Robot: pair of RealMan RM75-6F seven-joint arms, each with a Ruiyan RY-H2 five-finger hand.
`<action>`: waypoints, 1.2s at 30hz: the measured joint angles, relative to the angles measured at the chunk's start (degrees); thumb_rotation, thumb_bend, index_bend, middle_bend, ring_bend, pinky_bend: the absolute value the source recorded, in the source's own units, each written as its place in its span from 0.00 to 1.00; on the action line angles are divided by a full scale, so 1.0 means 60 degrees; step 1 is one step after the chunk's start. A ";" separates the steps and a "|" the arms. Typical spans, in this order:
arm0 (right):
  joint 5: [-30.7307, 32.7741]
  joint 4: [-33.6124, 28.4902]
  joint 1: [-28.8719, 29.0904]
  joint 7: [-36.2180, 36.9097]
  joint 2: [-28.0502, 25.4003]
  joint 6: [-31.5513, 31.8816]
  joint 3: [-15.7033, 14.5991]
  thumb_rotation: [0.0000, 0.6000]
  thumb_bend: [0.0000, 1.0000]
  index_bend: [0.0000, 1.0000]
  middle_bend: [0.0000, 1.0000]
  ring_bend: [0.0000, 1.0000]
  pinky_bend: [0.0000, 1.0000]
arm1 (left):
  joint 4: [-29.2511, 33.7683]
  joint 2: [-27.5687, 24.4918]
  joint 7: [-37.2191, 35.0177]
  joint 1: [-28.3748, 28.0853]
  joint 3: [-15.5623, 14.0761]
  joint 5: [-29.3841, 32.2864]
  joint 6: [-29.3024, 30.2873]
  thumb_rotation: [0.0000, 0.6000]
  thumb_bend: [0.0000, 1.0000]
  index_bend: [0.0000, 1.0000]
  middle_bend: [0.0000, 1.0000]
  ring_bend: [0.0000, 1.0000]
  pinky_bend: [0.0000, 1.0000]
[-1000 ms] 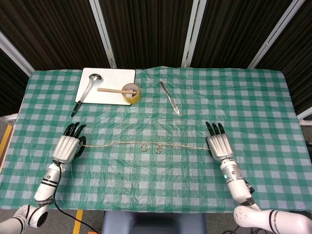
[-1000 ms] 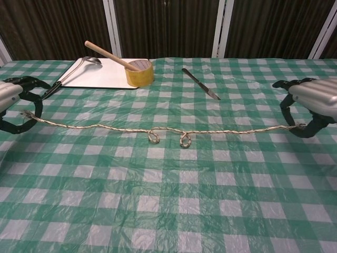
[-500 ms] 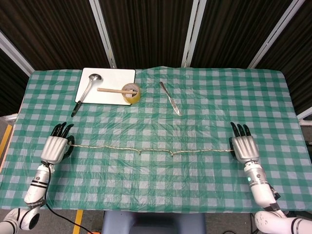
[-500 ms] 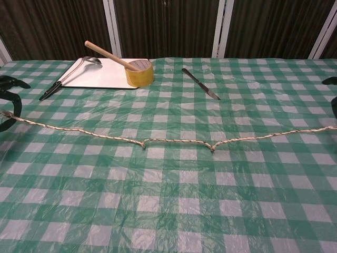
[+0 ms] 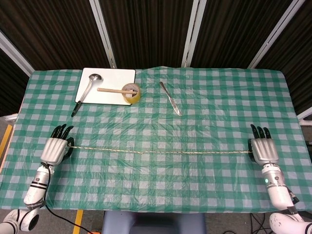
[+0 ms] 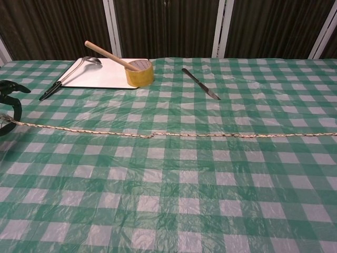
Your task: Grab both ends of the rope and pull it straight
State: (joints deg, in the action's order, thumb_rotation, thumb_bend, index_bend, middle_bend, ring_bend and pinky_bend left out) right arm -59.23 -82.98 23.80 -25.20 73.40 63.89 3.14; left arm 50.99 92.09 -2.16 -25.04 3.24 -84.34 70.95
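Observation:
A thin pale rope [image 5: 161, 152] [image 6: 174, 135] stretches in a nearly straight line across the green checked table, with one small kink left of centre. My left hand [image 5: 54, 147] grips its left end near the table's left side; only its dark fingertips [image 6: 9, 100] show at the chest view's left edge. At the right side, my right hand [image 5: 263, 150] grips the other end. The chest view does not show that hand; the rope runs off its right edge.
At the back left lies a white board [image 5: 113, 90] [image 6: 108, 79] with a metal ladle [image 5: 87, 89] on it. A yellow tape roll [image 5: 130, 92] [image 6: 139, 73] holds a wooden stick. A knife [image 5: 169, 98] [image 6: 200, 84] lies behind the rope's middle.
Both hands have moved apart, the right one furthest toward the right edge. The rope's two loops tightened into kinks and the line has pulled nearly straight.

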 measured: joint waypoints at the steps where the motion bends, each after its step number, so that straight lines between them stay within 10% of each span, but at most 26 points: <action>1: 0.0003 0.0068 -0.0015 0.0051 0.0003 -0.0043 0.0001 1.00 0.60 0.79 0.11 0.00 0.00 | -0.0003 0.0002 -0.0018 -0.0001 -0.0001 -0.0004 -0.0002 1.00 0.45 0.72 0.11 0.00 0.10; 27: 0.0039 0.1643 -0.0029 0.0276 0.0819 -0.0974 0.0026 1.00 0.60 0.64 0.11 0.00 0.00 | -0.0674 0.0570 -0.0237 -0.0151 -0.0106 0.0007 -0.0584 1.00 0.45 0.70 0.12 0.00 0.10; 30: 0.0021 0.1694 -0.0012 0.0282 0.0856 -0.1098 0.0013 1.00 0.58 0.52 0.10 0.00 0.00 | -0.0664 0.0589 -0.0255 -0.0174 -0.0148 -0.0004 -0.0710 1.00 0.45 0.58 0.10 0.00 0.10; 36: 0.0178 0.1573 0.0053 -0.0006 0.0739 -0.1422 -0.0043 1.00 0.41 0.08 0.00 0.00 0.00 | -0.0298 0.0427 -0.0083 -0.0211 -0.0201 0.0048 -0.0989 1.00 0.45 0.06 0.03 0.00 0.10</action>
State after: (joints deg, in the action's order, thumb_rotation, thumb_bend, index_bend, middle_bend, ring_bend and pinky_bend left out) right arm -58.16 -73.54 24.12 -25.24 77.83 55.36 2.88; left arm 49.20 94.65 -2.66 -26.30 2.03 -84.05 65.02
